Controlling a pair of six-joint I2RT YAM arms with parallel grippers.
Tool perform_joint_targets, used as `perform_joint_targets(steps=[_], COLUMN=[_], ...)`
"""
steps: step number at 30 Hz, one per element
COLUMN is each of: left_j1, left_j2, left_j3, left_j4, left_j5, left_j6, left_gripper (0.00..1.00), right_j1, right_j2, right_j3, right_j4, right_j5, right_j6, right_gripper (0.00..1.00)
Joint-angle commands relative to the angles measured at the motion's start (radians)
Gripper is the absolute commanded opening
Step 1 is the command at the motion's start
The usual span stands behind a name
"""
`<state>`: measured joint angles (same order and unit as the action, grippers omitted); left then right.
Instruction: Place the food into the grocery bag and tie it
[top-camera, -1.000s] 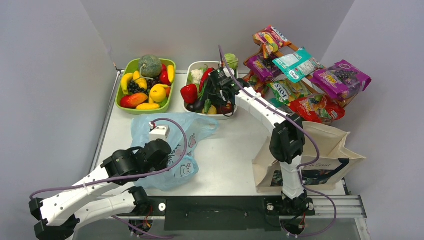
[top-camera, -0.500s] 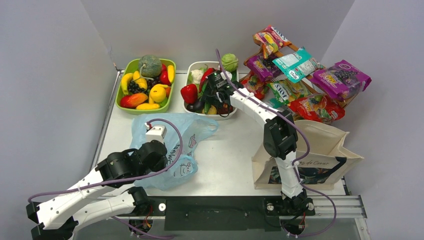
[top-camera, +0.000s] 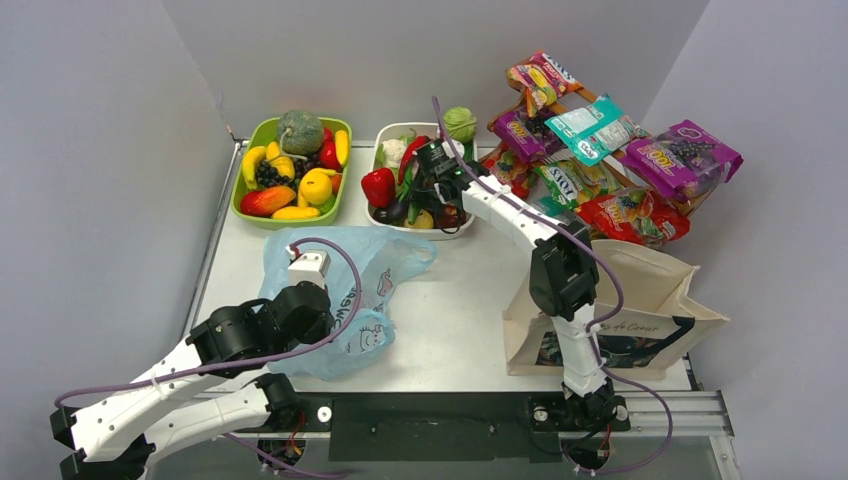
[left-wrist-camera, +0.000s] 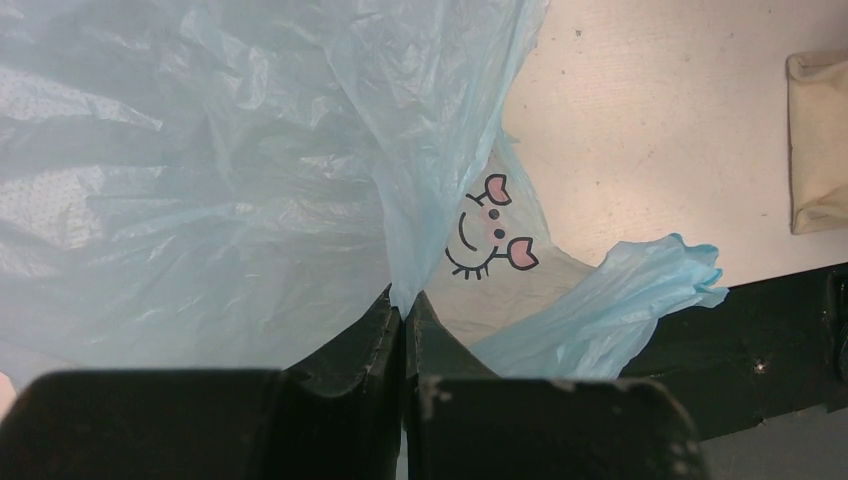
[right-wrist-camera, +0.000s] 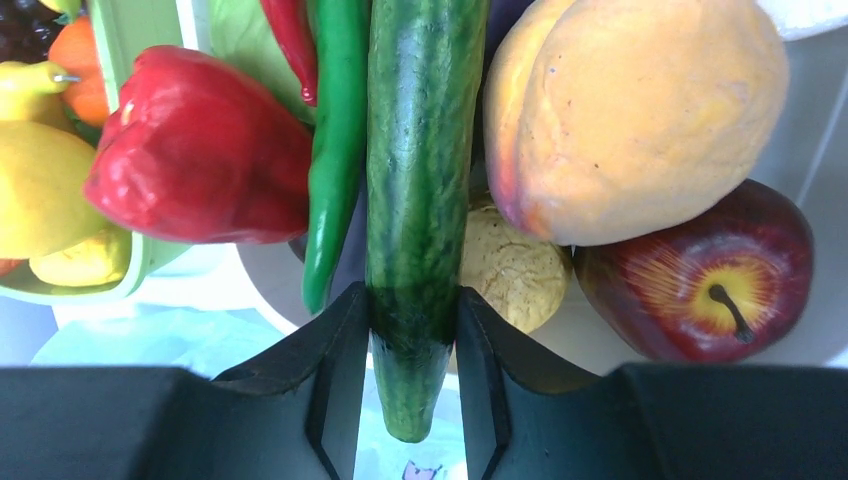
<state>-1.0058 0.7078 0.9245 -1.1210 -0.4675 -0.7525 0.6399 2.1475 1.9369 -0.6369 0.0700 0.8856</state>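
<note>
Where the left arm reaches across the desk (top-camera: 450, 320), left end effector (left-wrist-camera: 405, 305): closed, its 2 fingers pinching a fold of the grocery bag (left-wrist-camera: 200, 170) between them.
Bag position: crumpled on the desk at the front left, nearer the arms than the 2 trays; 1 twisted strip (left-wrist-camera: 630, 295) of its plastic lies by the desk's front edge.
Face print (left-wrist-camera: 487, 228): black and pink, on the bag just right of the pinched fold in the wrist view.
Green tray (top-camera: 237, 200): back left, filled with toy fruit.
White tray (top-camera: 392, 128): just right of the green tray, holding toy vegetables and fruit.
Right end effector (right-wrist-camera: 410, 300): at the white tray, clamped near 1 end of the cucumber (right-wrist-camera: 425, 150), 1 finger on each side.
Cucumber surroundings, wrist view: green chilli (right-wrist-camera: 335, 150) touching on the left, red pepper (right-wrist-camera: 200, 160) beyond it; yellow-orange fruit (right-wrist-camera: 630, 120) on the right, red apple (right-wrist-camera: 700, 280) below that fruit.
Snack packets (top-camera: 600, 150): piled at the back right.
Canvas tote (top-camera: 650, 300): front right, beside the right arm.
</note>
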Motion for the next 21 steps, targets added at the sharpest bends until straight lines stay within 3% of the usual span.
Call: perform_joint_targets(steps=[1, 9, 16, 21], left_j1=[0.007, 0.016, 0.026, 0.032], left_j2=[-0.007, 0.005, 0.005, 0.010], left_j3=[-0.001, 0.000, -0.002, -0.002], left_j4=[0.037, 0.040, 0.041, 0.043], left_j5=[-0.020, -0.018, -0.018, -0.014], left_j6=[-0.005, -0.003, -0.004, 0.000], left_gripper=[0.00, 0.00, 0.00, 0.00], right_j1=[-0.005, -0.006, 0.001, 0.072], right_j2=[-0.168, -0.320, -0.488, -0.586], right_j3=[0.008, 0.065, -0.059, -0.126], right_j4=[-0.015, -0.172, -0.218, -0.304], right_j5=[-0.021, -0.152, -0.307, -0.350], right_j6=[-0.058, -0.207, -0.278, -0.357], right_gripper=[0.13, 0.11, 0.08, 0.02])
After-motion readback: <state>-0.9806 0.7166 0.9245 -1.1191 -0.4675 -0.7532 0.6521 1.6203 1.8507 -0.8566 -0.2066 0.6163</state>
